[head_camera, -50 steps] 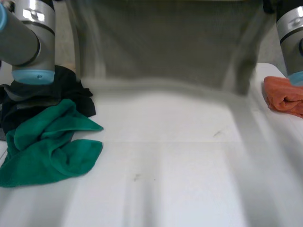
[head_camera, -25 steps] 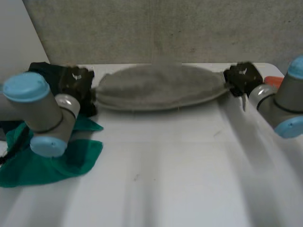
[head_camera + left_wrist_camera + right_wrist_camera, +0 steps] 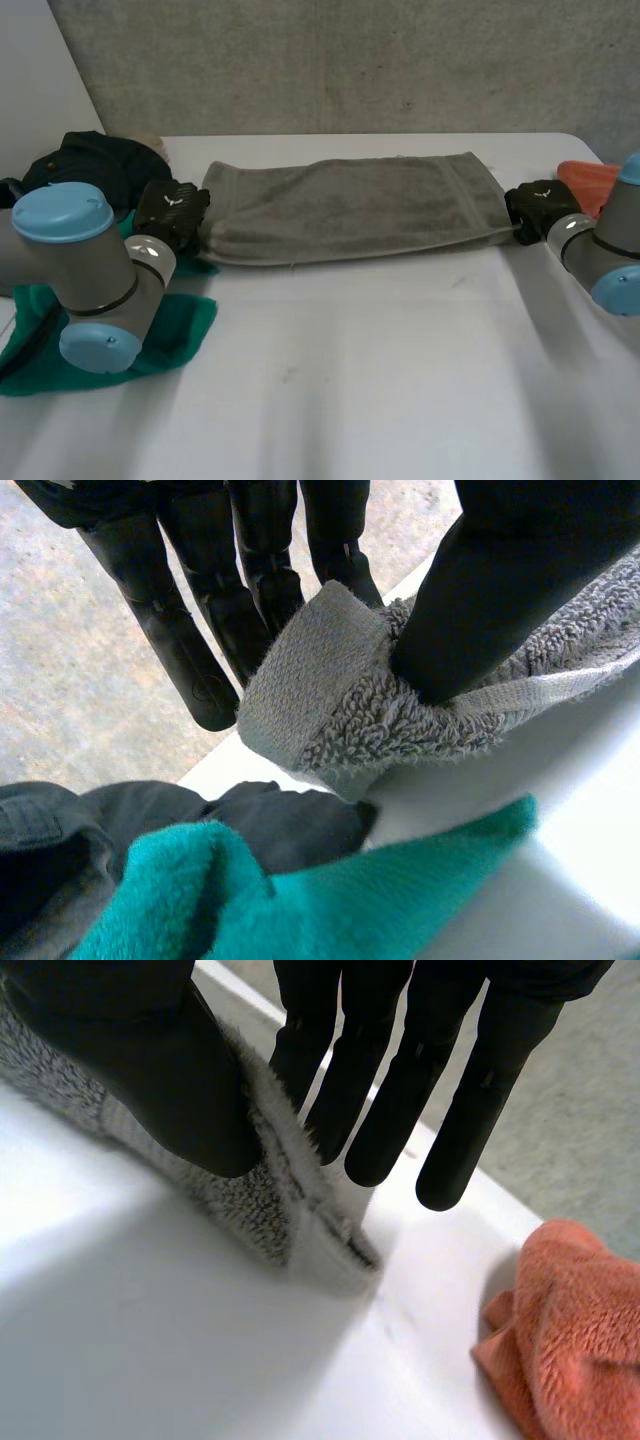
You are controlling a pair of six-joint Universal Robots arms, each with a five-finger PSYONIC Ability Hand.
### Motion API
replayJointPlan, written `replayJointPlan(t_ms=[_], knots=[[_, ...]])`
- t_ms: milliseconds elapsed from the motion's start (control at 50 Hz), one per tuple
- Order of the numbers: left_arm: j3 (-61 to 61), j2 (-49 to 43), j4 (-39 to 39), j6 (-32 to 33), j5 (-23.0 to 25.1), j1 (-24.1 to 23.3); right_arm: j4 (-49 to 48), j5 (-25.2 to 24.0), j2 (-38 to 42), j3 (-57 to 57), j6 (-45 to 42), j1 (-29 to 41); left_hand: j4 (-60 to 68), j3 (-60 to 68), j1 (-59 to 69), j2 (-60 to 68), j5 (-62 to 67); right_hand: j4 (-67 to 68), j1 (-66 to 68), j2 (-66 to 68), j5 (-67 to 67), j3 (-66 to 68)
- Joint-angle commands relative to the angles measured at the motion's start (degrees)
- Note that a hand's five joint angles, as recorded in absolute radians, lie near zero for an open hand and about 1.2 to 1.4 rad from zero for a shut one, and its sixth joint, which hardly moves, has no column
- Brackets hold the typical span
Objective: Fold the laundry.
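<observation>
A grey towel [image 3: 350,205] lies stretched across the far half of the white table [image 3: 380,380], doubled over lengthwise. My left hand [image 3: 168,212] is at its left end, and there the thumb [image 3: 500,590] pinches the towel's [image 3: 340,700] doubled corner against the fingers [image 3: 200,630]. My right hand [image 3: 535,207] is at the right end. Its thumb [image 3: 150,1050] presses the towel's [image 3: 260,1200] corner against the fingers [image 3: 400,1090], low over the table.
A green cloth [image 3: 170,330] [image 3: 330,900] and a heap of dark clothes [image 3: 90,165] [image 3: 120,820] lie beside and under my left arm. An orange cloth [image 3: 590,185] [image 3: 570,1330] sits just beyond my right hand. A grey wall stands behind the table.
The towel hung raised in front of the camera a second ago. Both hands have come down and outward, and it now lies flat across the table's far side.
</observation>
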Motion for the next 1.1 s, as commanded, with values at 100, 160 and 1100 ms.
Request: replayJointPlan(t_ms=[100,160,1100], knots=[[-7.16,9.80,-20.26,5.45,0.96,-0.29,26.16,-3.25,-13.34,12.07,-23.54,-6.91,11.03,11.53,14.20,11.23,14.02,11.45,14.97,12.24,13.65,11.86],[-11.90,15.41,-33.24,11.50,1.75,-0.20,39.41,-1.67,-21.06,20.22,-37.05,-10.51,11.03,11.53,14.20,11.23,14.02,11.45,14.97,12.24,13.65,11.86],[30.10,-18.32,-6.49,12.76,-1.95,-3.63,-5.36,11.52,10.20,-12.62,-15.93,5.74,-58.97,-58.47,-55.80,-58.77,-55.98,-58.55,-55.03,-57.76,-56.35,-58.14]])
